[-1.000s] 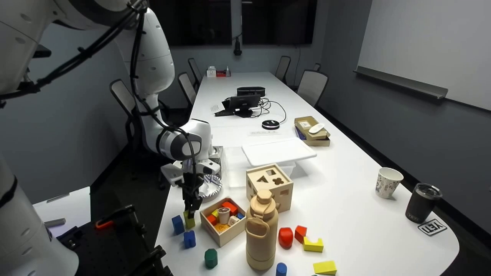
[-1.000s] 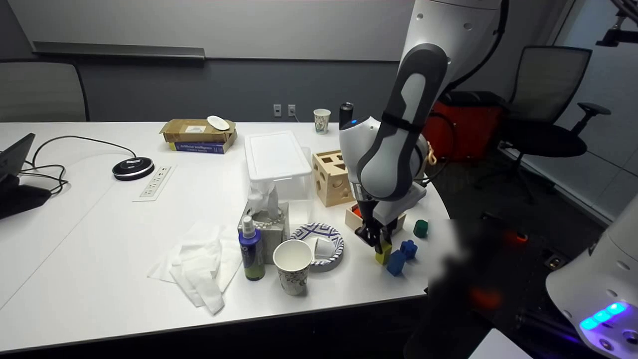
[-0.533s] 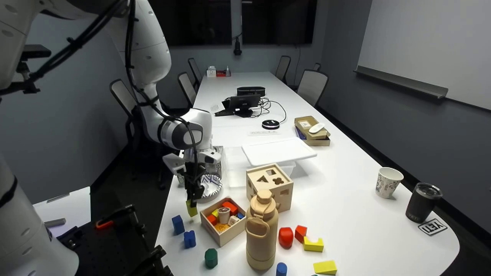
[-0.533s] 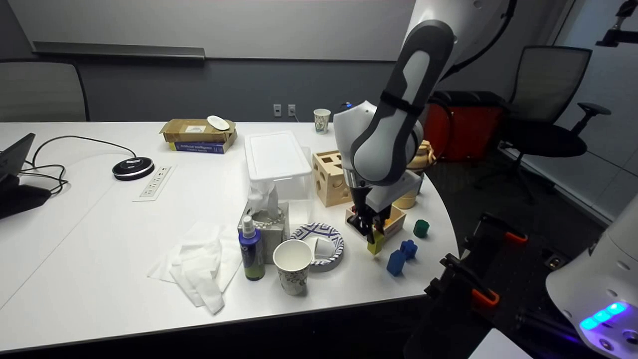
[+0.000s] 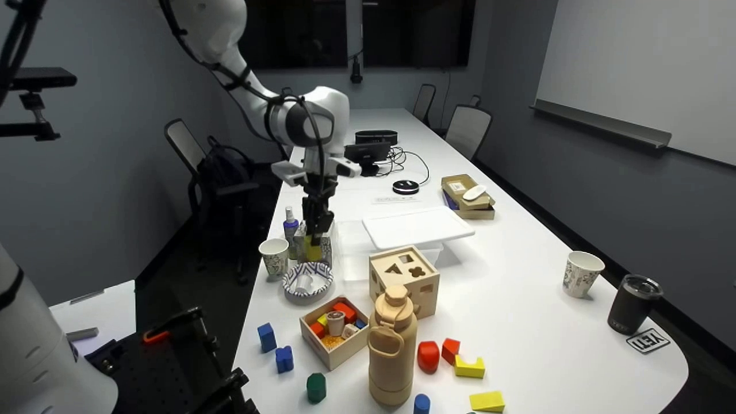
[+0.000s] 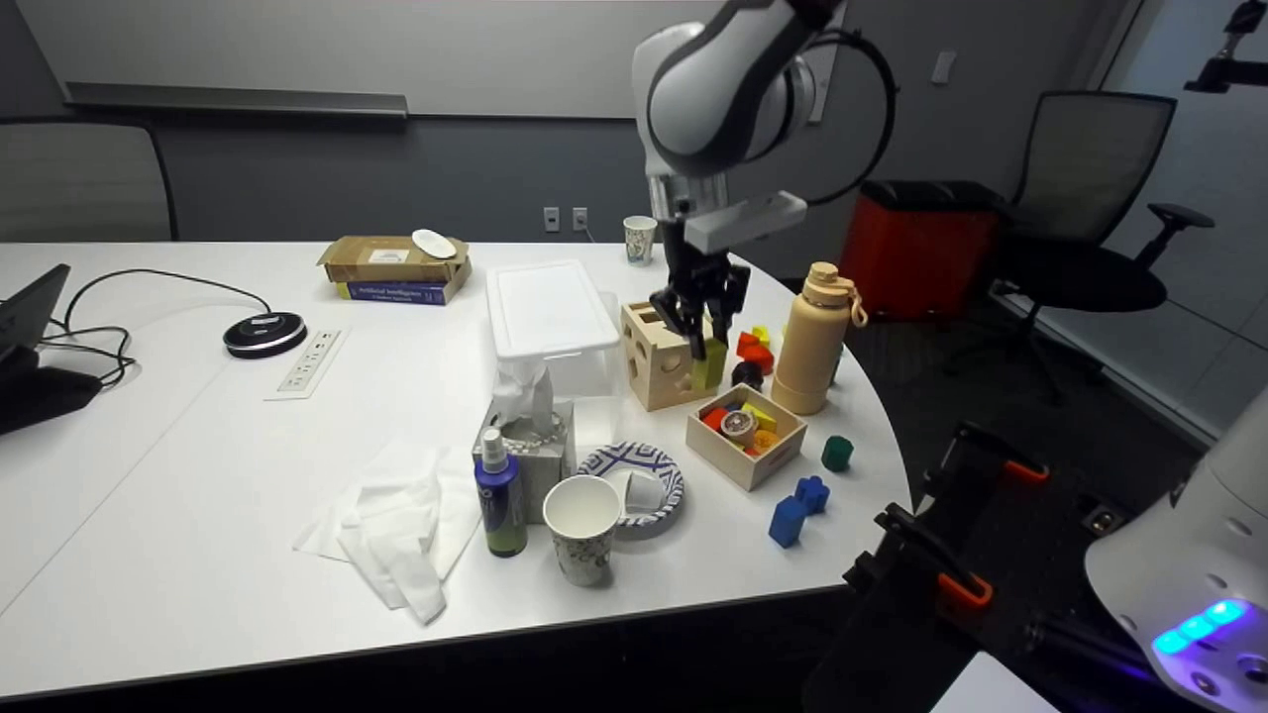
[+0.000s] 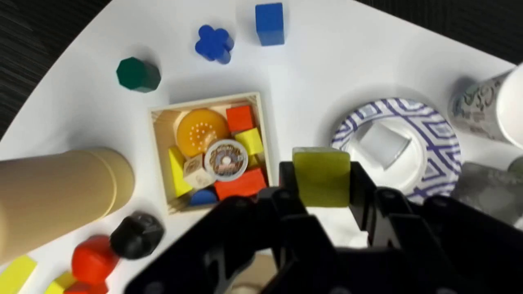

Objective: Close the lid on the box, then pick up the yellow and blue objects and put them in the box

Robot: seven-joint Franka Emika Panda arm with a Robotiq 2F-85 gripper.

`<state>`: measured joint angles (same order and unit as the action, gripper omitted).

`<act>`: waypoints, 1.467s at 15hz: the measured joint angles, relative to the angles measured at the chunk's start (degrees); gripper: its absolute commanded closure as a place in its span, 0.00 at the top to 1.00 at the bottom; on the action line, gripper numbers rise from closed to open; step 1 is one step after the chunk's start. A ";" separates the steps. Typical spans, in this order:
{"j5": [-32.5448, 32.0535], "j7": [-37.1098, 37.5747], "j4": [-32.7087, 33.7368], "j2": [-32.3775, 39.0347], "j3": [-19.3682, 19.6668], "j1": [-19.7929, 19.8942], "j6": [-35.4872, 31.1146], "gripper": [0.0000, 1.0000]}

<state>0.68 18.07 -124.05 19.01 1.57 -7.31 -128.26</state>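
My gripper (image 5: 315,238) is shut on a yellow block (image 7: 322,179), dull olive-yellow, and holds it up in the air. The block also shows in both exterior views (image 5: 313,251) (image 6: 709,365). The light wooden cube box (image 5: 424,293) stands on the table; in an exterior view the held block hangs in front of it (image 6: 662,366). The lid (image 5: 409,261), with its cut-out holes, lies flat on the box's top. A blue prism (image 5: 267,337) and a blue flower-shaped block (image 5: 284,359) stand near the table edge. A blue cylinder (image 5: 421,404), a yellow arch (image 5: 471,368) and a yellow wedge (image 5: 487,401) lie farther off.
A low wooden tray (image 6: 721,458) of coloured pieces stands beside a tan bottle (image 5: 393,356). A patterned plate (image 7: 439,147), a paper cup (image 6: 582,535), a spray bottle (image 6: 500,500), a tissue box (image 6: 555,451) and a clear lidded bin (image 6: 555,312) stand around.
The gripper has lifted the yellow block off the table beside the blue prism. It has moved up and away from the blue blocks, over past the tray.
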 measured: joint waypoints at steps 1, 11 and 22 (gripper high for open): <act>0.00 -0.05 3.15 -0.38 0.23 1.17 2.26 0.09; 0.38 -1.14 35.56 15.68 2.00 9.25 11.03 0.09; 1.44 -1.08 55.07 34.00 2.01 10.61 18.78 0.09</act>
<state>2.12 16.99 -68.98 53.02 3.57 3.29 -109.48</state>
